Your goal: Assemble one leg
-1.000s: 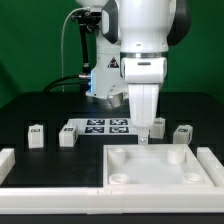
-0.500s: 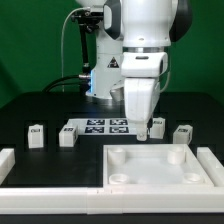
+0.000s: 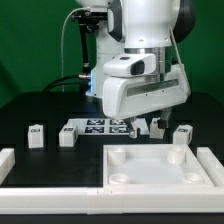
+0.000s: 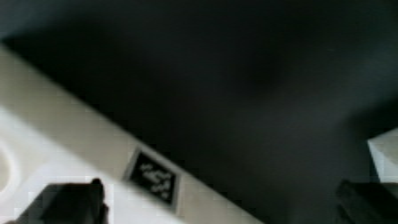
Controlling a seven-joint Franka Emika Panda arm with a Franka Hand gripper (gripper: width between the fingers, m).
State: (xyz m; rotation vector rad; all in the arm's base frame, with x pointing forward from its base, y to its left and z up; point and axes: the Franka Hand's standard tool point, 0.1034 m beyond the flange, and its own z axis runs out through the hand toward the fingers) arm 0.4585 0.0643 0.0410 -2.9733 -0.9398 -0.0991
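Observation:
Four small white legs with tags stand in a row on the dark table: one [image 3: 37,135] at the exterior view's left, one [image 3: 68,137] beside it, two [image 3: 183,134] at the right. My gripper [image 3: 148,128] hangs just above the table between the marker board and the rightmost leg, behind the far edge of the white square panel [image 3: 160,170]. In the wrist view the gripper [image 4: 217,202] is open and empty, its dark fingers [image 4: 71,203] wide apart. The tagged panel edge [image 4: 98,150] lies below it. A white corner [image 4: 382,150], perhaps a leg, shows at the frame's edge.
The marker board [image 3: 100,127] lies flat behind the legs, partly hidden by the hand. A white U-shaped rail [image 3: 40,187] runs along the front and the exterior view's left and right. The robot base stands behind.
The hand has turned about its upright axis, still pointing down, its wide body now swung across the exterior view. The legs and panel have not moved.

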